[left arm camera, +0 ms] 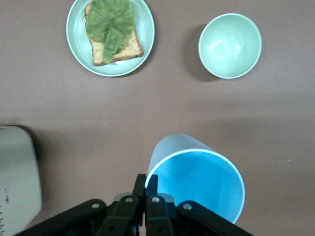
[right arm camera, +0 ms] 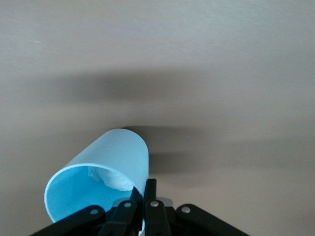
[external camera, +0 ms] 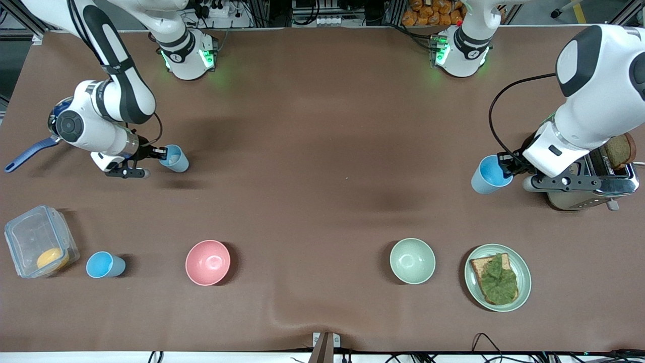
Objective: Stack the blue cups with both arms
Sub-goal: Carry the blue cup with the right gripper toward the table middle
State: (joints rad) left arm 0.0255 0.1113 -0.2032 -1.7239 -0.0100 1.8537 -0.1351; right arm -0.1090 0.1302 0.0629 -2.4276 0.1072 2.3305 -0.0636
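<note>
My left gripper (external camera: 505,166) is shut on the rim of a blue cup (external camera: 488,176) and holds it tilted above the table beside the toaster; in the left wrist view the cup (left arm camera: 197,184) has its rim pinched between my left gripper's (left arm camera: 151,183) fingers. My right gripper (external camera: 160,151) is shut on the rim of a paler blue cup with a whitish bottom (external camera: 174,158), held tilted over the table at the right arm's end; it shows in the right wrist view (right arm camera: 101,172) at my right gripper (right arm camera: 143,189). A third blue cup (external camera: 104,264) stands on the table near the front camera.
A clear lidded box with something orange (external camera: 39,241) stands beside the third cup. A pink bowl (external camera: 207,262), a pale green bowl (external camera: 412,260) and a plate with toast and lettuce (external camera: 498,277) line the near side. A toaster with bread (external camera: 594,186) and a blue-handled pan (external camera: 30,151) sit at the ends.
</note>
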